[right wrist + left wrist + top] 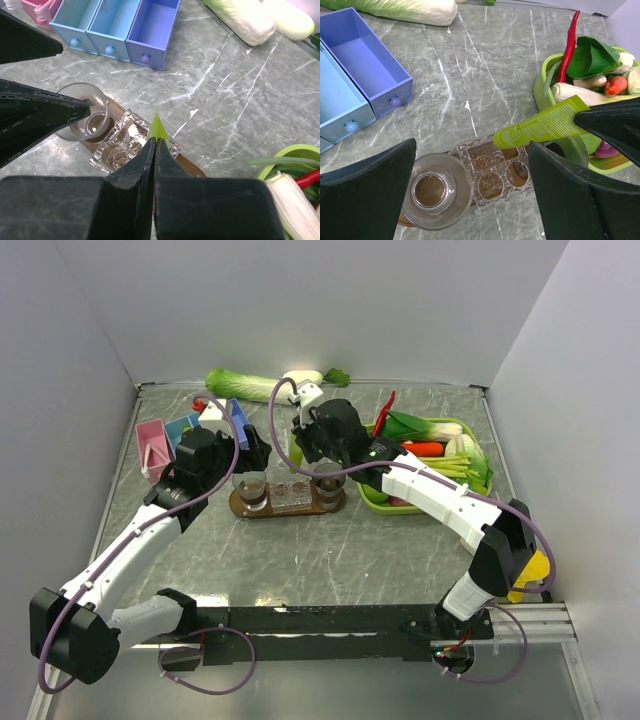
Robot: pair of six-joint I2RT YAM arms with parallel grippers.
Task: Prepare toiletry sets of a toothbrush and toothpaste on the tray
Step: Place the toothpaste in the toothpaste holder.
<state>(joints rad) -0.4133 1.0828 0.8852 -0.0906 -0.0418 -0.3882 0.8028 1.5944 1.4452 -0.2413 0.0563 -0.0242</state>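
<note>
The dark wooden tray (288, 508) lies mid-table with two dark see-through tumblers (249, 485) (327, 478) and a clear holder (290, 495) on it. My right gripper (155, 142) is shut on a light-green toothpaste (158, 127) tube, which hangs slanted above the holder (492, 172) and the tray (192, 162). In the left wrist view the toothpaste (542, 124) reaches in from the right beside the far tumbler. My left gripper (472, 200) stands wide open above the near tumbler (437, 190), holding nothing. The toothbrush seems to lie in the pink box at the left.
A lime-green basket (372, 498) of vegetables sits right of the tray. Blue drawer boxes (190, 425) and a pink box (152, 445) stand at the left. A long cabbage (250, 385) lies along the back wall. Walls close in on three sides.
</note>
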